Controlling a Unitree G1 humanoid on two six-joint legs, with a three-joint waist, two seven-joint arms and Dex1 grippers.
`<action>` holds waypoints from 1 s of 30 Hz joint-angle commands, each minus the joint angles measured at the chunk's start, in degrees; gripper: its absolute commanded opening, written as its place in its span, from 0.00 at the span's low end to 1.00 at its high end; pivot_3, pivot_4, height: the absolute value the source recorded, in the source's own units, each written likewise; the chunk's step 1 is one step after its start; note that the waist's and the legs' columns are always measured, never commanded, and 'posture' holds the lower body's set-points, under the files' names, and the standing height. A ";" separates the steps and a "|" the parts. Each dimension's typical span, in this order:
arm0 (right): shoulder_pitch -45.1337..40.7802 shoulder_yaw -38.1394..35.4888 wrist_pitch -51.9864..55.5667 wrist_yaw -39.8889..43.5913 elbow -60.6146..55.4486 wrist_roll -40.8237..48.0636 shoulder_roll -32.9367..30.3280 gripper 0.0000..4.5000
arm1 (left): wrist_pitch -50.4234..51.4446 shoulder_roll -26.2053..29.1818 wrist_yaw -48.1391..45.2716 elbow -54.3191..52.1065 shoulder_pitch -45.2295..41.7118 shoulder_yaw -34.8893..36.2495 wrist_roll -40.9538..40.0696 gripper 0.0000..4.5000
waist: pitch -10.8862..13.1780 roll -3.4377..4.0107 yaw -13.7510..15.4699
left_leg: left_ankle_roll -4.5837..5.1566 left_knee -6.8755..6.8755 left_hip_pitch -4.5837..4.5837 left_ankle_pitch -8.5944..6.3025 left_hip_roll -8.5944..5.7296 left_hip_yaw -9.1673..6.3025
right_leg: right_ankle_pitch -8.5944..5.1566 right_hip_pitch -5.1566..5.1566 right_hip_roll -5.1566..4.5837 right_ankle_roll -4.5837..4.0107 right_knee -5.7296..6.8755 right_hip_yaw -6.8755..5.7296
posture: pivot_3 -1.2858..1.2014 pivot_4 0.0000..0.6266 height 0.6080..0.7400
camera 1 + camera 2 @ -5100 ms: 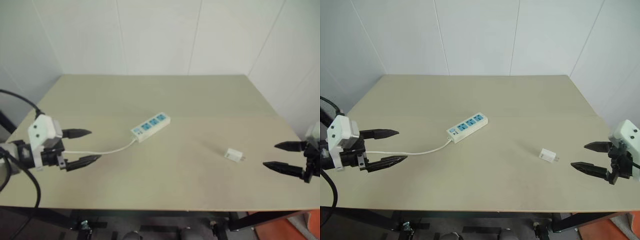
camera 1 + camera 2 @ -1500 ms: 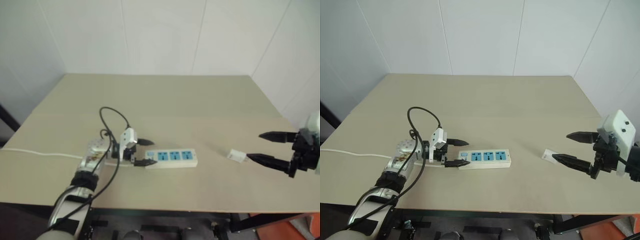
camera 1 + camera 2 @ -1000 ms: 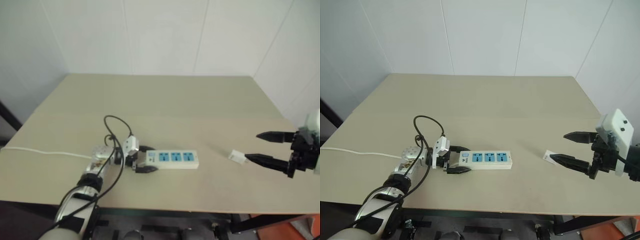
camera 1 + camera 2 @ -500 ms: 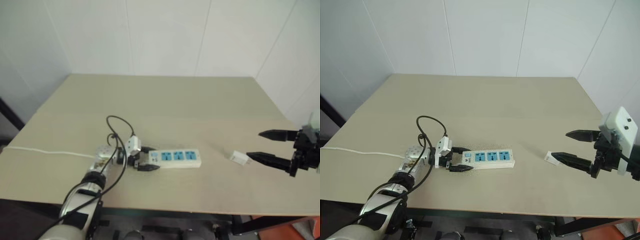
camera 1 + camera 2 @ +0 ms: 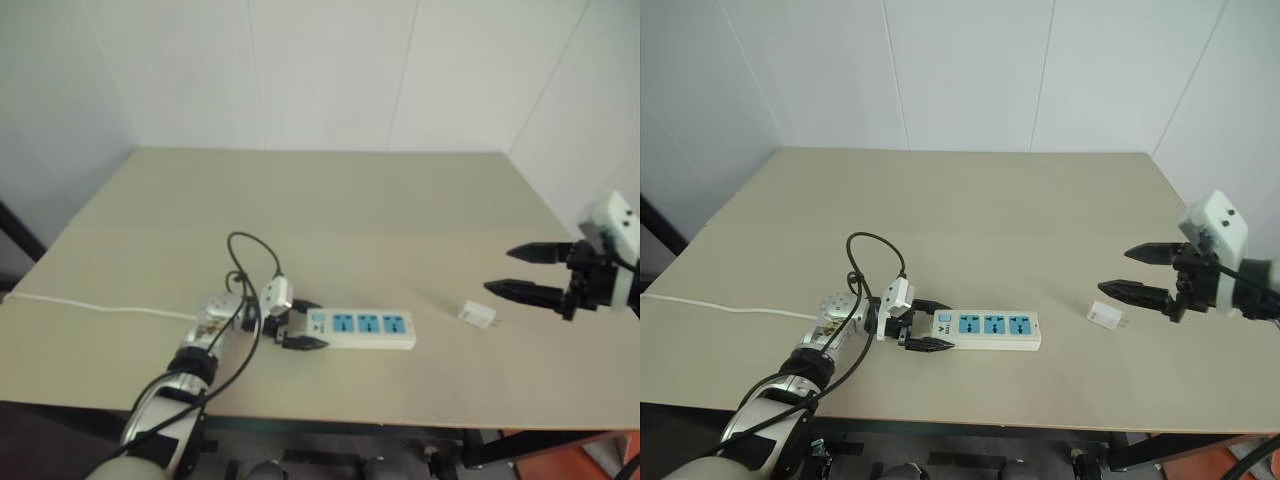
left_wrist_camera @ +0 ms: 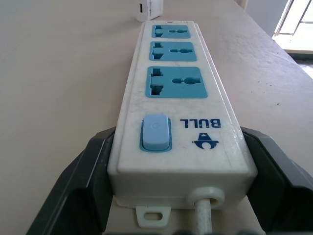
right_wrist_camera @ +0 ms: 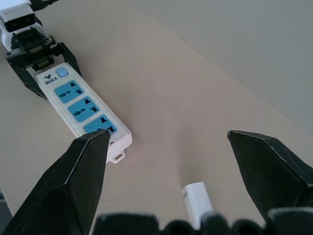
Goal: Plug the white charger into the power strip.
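Here, in the head views, the power strip (image 5: 987,329) is seen lying flat near the front edge of the table (image 5: 970,200), its switch end clamped between the black fingers of the left gripper (image 5: 927,325). The white charger (image 5: 1105,317) lies just off the strip's far end, loose on the table, and the right gripper (image 5: 1133,273) hovers above and just beyond it with its fingers spread wide — nothing is held there.

In the left wrist view, the strip (image 6: 178,120) is shown gripped on both long sides beside its blue switch (image 6: 155,132).

In the right wrist view, the charger (image 7: 198,197) sits between the spread fingers, close to the wrist. A pinch closed from this offset could be expected to meet only air.
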 commanded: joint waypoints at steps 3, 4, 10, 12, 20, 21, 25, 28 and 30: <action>-18.23 16.67 13.48 -5.75 4.30 -6.49 -0.41 1.00 | 0.62 -1.25 2.81 -3.22 2.20 -1.97 1.10 0.73 | -0.03 0.05 -0.06 | 0.00 0.00 0.04 0.00 0.00 0.01 | 0.01 -0.01 0.00 -0.02 0.03 0.02 | 0.52 0.24 1.00; -21.95 20.09 16.32 -6.21 5.34 -7.73 0.26 1.00 | 0.86 -1.40 3.46 -3.43 2.43 -2.05 1.20 0.73 | -0.03 0.07 -0.09 | 0.00 0.00 0.04 0.00 0.00 0.00 | 0.01 0.00 0.00 -0.02 0.02 0.01 | 0.52 0.24 1.00; -35.07 36.88 23.85 -2.86 8.86 -14.30 1.88 1.00 | 1.07 -1.65 5.13 -4.49 3.72 -2.80 1.76 0.73 | -0.06 0.12 0.46 | 0.00 0.00 -0.07 0.00 -0.03 -0.06 | 0.01 -0.05 -0.04 -0.02 -0.06 -0.05 | 0.52 0.24 1.00; -37.59 42.35 23.29 0.71 10.19 -16.76 1.28 1.00 | 1.21 -1.56 5.23 -4.80 4.15 -3.03 1.78 0.73 | -0.06 0.12 0.57 | 0.00 0.00 -0.08 0.00 -0.03 -0.06 | 0.01 -0.07 -0.05 -0.02 -0.05 -0.05 | 0.52 0.24 1.00; -40.24 52.74 15.41 10.14 15.16 -26.36 1.17 1.00 | 1.94 -0.81 4.13 -5.74 4.62 -3.88 1.90 0.73 | -0.07 0.14 0.27 | 0.00 0.01 -0.06 0.00 -0.03 -0.04 | 0.00 -0.08 -0.04 -0.01 -0.01 -0.06 | 0.52 0.24 1.00; -40.33 53.23 14.47 10.69 16.05 -27.39 1.57 1.00 | 2.06 -0.74 3.94 -5.92 4.69 -3.99 1.91 0.73 | -0.08 0.14 0.18 | 0.00 0.01 -0.06 0.00 -0.03 -0.05 | 0.00 -0.08 -0.04 -0.01 -0.01 -0.06 | 0.52 0.24 1.00; -40.04 54.09 11.67 12.50 19.20 -30.73 3.31 1.00 | 2.15 -0.33 3.27 -6.31 4.96 -4.46 2.21 0.73 | -0.08 0.14 0.02 | 0.00 0.01 -0.05 0.00 -0.02 -0.05 | 0.00 -0.09 -0.03 -0.01 -0.02 -0.06 | 0.52 0.24 1.00; -39.20 54.36 9.24 13.18 21.17 -33.39 4.63 1.00 | 2.37 -0.07 2.65 -6.59 5.13 -4.84 2.36 0.73 | -0.08 0.14 -0.03 | 0.00 0.01 -0.07 0.00 -0.02 -0.05 | 0.00 -0.10 -0.02 -0.01 -0.02 -0.06 | 0.52 0.24 1.00; -38.59 54.38 8.18 13.48 22.72 -34.80 5.64 1.00 | 2.46 0.09 2.38 -7.09 5.40 -5.15 2.50 0.73 | -0.08 0.14 -0.02 | 0.00 0.01 -0.08 0.00 -0.03 -0.05 | 0.00 -0.11 -0.03 -0.01 -0.01 -0.06 | 0.52 0.24 1.00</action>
